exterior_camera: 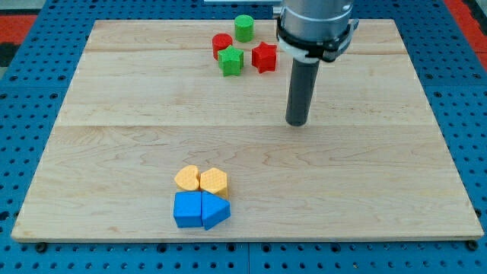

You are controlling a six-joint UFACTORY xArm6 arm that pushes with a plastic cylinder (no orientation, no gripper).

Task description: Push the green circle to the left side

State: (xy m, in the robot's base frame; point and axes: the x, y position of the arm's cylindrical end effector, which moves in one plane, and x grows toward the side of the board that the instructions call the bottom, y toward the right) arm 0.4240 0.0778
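The green circle [243, 28] stands near the view's top edge of the wooden board [114, 114], just right of the board's middle line. My tip [297, 123] is on the board below and to the right of it, well apart. A red circle [222, 44] lies just below-left of the green circle. A green star [231, 61] and a red star [264, 57] lie below it.
Near the view's bottom, left of centre, a yellow heart [187, 178] and a yellow hexagon [214, 182] sit above a blue square [186, 210] and a blue triangle [215, 211], all close together. Blue pegboard [30, 114] surrounds the board.
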